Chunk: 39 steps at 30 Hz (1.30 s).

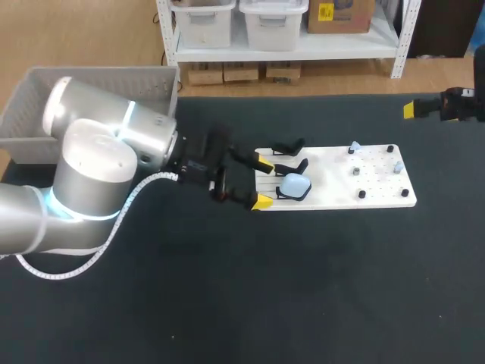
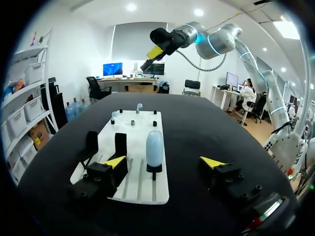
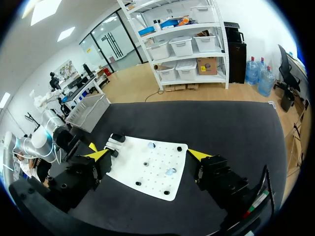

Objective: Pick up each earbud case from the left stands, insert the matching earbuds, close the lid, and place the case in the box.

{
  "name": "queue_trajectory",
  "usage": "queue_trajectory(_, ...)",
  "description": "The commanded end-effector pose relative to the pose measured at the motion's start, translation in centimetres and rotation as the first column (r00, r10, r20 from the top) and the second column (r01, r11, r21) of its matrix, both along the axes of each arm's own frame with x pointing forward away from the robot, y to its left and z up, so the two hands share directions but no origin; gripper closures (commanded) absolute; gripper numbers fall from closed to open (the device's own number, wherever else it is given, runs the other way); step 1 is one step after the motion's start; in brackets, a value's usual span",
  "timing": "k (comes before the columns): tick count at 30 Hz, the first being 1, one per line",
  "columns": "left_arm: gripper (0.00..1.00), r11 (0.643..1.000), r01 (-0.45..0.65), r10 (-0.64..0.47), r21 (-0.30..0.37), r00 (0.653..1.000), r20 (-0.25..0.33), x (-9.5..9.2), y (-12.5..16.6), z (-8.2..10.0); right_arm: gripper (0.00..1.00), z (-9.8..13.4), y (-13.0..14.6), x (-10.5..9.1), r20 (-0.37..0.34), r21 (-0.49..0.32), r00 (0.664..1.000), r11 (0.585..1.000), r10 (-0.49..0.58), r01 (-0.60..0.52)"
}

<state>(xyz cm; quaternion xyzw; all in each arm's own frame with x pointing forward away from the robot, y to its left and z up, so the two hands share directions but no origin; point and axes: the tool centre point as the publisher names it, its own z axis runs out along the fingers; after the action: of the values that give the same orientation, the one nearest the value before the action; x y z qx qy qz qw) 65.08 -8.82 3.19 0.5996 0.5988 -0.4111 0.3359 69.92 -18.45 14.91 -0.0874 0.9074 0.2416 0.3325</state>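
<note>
- Pale blue case (image 1: pixel 295 185) upright on a black stand at left end of white board (image 1: pixel 379 199).
- Left claw (image 1: pixel 263 181) spread apart, just beside case, gripping nothing.
- Two more black stands (image 1: pixel 292 166) next to case.
- Right claw (image 3: pixel 147 155) apart, well away.
- Grey box (image 1: pixel 98 83) rear left.

Bright, even light falls from overhead. The silver shell of the left arm (image 1: pixel 91 152) carries soft glare, and the white board (image 1: pixel 379 189) shines pale against the matt black table (image 1: pixel 303 288), where shadows are faint and short.
</note>
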Motion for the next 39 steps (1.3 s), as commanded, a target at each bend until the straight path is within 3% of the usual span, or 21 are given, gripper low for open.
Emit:
queue_trajectory(1, 0.16, 1.000, 0.019, -0.019, -0.007, 1.000, -0.007, 0.9, -0.9, -0.7, 0.00, 0.0, 0.0, 0.0, -0.001, 0.000, 1.000, 1.000, 0.000, 0.000)
queue_trajectory(7, 0.23, 0.999, 0.046, -0.046, -0.017, 0.999, -0.021, 1.1, -1.6, -1.2, 0.00, 0.0, 0.0, 0.0, -0.001, 0.000, 1.000, 1.000, 0.000, 0.000)
queue_trajectory(14, 0.17, 0.998, 0.059, -0.060, -0.029, 0.998, -0.025, 1.1, -2.2, -1.3, 0.00, 0.0, 0.0, 0.0, -0.001, 0.000, 1.000, 1.000, 0.000, 0.000)
queue_trajectory(39, 0.28, 0.996, 0.072, -0.074, -0.052, 0.996, -0.043, 0.8, -3.7, -1.9, 0.00, 0.0, 0.0, 0.0, -0.001, 0.000, 1.000, 1.000, 0.000, 0.000)
